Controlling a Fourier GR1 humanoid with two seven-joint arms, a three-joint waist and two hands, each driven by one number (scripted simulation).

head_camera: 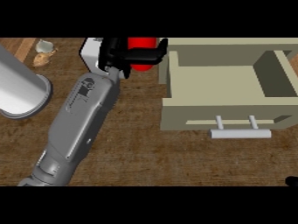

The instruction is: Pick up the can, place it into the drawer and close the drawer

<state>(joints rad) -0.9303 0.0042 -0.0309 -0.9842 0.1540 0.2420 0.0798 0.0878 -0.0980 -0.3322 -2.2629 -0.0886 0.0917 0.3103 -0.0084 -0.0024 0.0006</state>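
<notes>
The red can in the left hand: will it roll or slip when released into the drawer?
The can looks smooth and round, so it may slip in the left hand and roll if laid sideways. The drawer walls should contain it.

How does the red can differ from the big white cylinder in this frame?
The red can is small and bright red; the big white cylinder is far larger and pale. The left hand curls round the can beside the open beige drawer; the cylinder stands untouched at the counter's left. Both are round.
</notes>
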